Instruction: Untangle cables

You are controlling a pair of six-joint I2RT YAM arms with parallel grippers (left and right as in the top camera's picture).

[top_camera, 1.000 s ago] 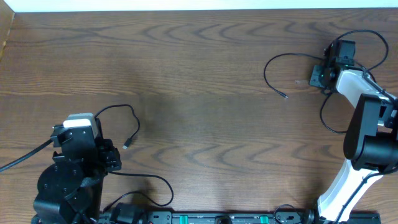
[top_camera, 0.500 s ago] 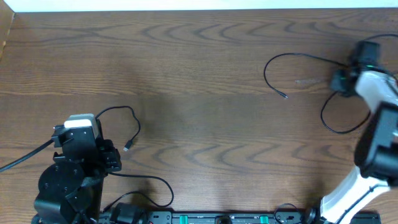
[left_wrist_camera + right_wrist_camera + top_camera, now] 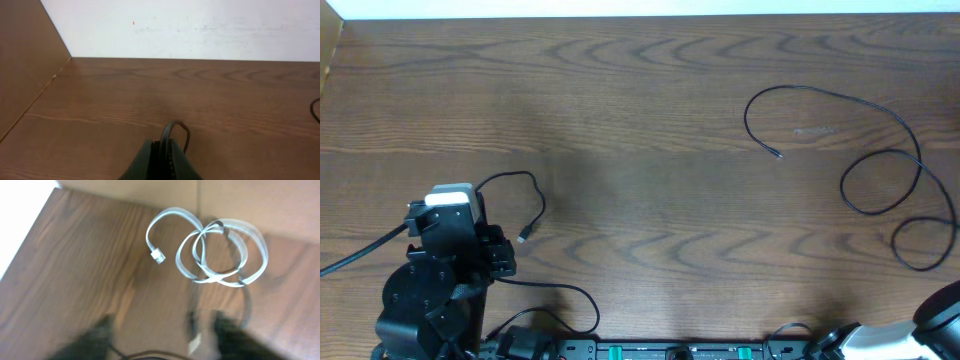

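Two black cables, well apart on the bench, one to each side.

The left fingers are pressed together on the short cable, which loops out just to their right and ends in a plug tip. The long cable sprawls over the right half, from its tip near mid-bench out to two loops nearest the right arm. The right fingers, blurred, look spread and empty. The untangling looks done.
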